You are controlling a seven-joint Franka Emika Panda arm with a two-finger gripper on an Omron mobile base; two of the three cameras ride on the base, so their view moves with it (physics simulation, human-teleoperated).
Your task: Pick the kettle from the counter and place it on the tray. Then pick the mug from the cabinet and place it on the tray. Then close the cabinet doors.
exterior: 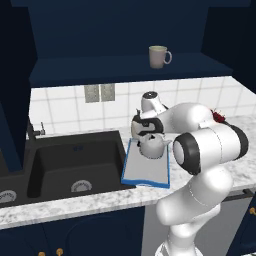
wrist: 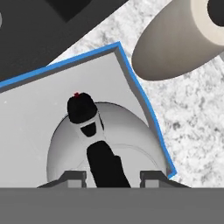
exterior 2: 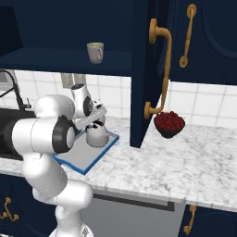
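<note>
On blue-rimmed tray: kettle.

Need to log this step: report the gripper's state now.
Gripper: directly over the kettle on the tray, fingers either side of its dark handle; whether it is clamped cannot be told.

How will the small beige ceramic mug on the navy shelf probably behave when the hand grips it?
The small beige ceramic mug looks rigid and smooth, so it may slip. It stands upright on a flat base, so rolling is unlikely; a push near its rim might tip it. Being ceramic, it is probably fragile.
</note>
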